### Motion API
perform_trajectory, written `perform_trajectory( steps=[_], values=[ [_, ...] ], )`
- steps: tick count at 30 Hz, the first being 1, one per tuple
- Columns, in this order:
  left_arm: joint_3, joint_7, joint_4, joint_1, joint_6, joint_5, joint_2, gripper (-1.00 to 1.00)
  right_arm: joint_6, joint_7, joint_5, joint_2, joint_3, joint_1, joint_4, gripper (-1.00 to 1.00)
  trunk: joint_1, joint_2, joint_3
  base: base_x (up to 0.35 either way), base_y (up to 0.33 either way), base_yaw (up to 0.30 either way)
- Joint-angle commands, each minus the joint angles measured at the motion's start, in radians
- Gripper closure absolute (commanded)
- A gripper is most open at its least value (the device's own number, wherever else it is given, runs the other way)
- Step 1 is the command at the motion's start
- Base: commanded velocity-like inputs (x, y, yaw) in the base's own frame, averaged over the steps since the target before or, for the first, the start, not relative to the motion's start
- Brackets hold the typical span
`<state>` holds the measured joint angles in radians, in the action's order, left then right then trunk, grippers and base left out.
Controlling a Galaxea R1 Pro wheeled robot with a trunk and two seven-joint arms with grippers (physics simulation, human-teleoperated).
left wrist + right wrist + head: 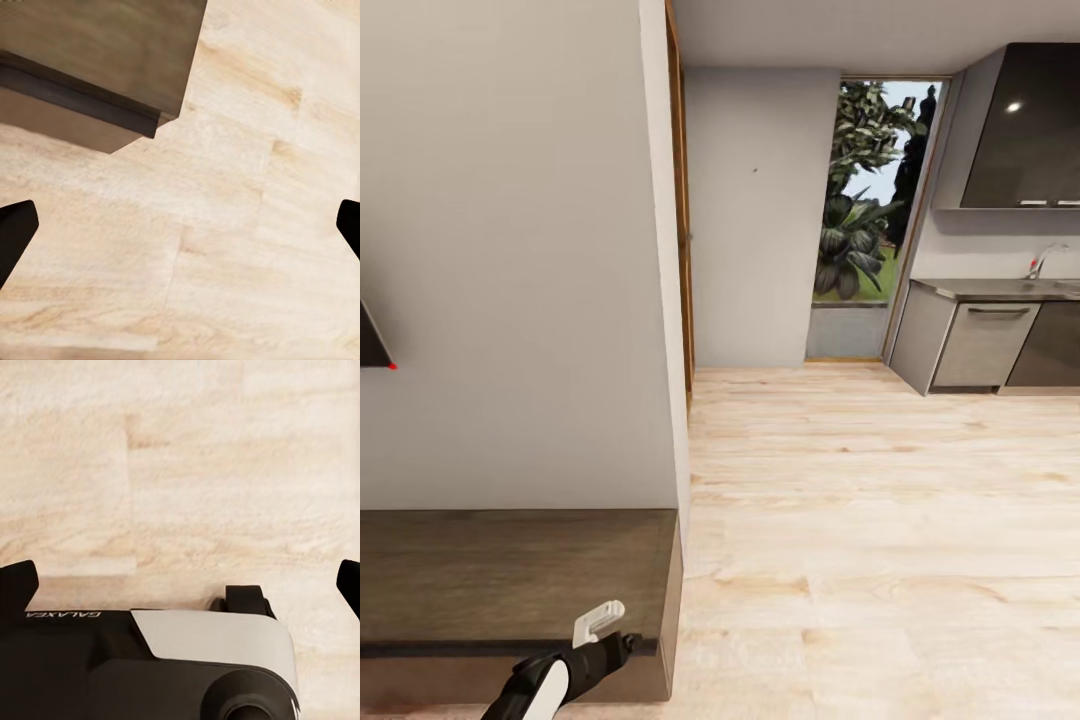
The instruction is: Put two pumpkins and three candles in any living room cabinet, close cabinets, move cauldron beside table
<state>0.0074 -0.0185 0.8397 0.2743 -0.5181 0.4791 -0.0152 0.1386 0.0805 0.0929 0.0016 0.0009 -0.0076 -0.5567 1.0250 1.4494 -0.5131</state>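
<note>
The cabinet (510, 575) and left arm (560, 670) run off frame.

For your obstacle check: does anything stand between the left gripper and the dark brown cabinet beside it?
Nothing visible does. In the head view the left gripper hovers at the cabinet's front corner, by the wall. The left wrist view shows open fingers over bare wooden floor next to that corner.

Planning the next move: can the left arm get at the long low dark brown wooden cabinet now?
Probably yes: the left gripper hangs open by the dark brown wooden cabinet, at its end corner, nothing between them.
</note>
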Motion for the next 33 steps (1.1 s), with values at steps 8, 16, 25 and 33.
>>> perform_trajectory(
  steps=[8, 16, 25, 33],
  values=[
    [0.000, -0.003, 0.001, -0.002, -0.004, 0.000, -0.001, -1.00, -0.001, 0.007, 0.009, 0.000, 0.001, 0.000, -0.002, -1.00, 0.015, 0.029, -0.014, 0.000, 0.000, 0.000],
    [0.001, -0.006, 0.001, -0.002, -0.002, 0.000, -0.002, -1.00, -0.011, 0.010, 0.007, -0.002, 0.004, 0.000, -0.019, -1.00, 0.046, 0.085, -0.039, 0.000, 0.000, 0.000],
    [-0.001, -0.006, 0.001, -0.001, -0.002, 0.001, -0.001, -1.00, 0.366, 0.009, 0.014, 0.000, 0.004, 0.005, -0.735, -1.00, 0.080, 0.148, -0.067, 0.000, 0.000, 0.000],
    [0.000, -0.007, 0.001, -0.001, -0.002, 0.002, -0.002, -1.00, 0.606, 0.009, 0.021, 0.000, 0.001, 0.004, -0.983, -1.00, 0.111, 0.204, -0.092, 0.000, 0.000, 0.000]
  ],
)
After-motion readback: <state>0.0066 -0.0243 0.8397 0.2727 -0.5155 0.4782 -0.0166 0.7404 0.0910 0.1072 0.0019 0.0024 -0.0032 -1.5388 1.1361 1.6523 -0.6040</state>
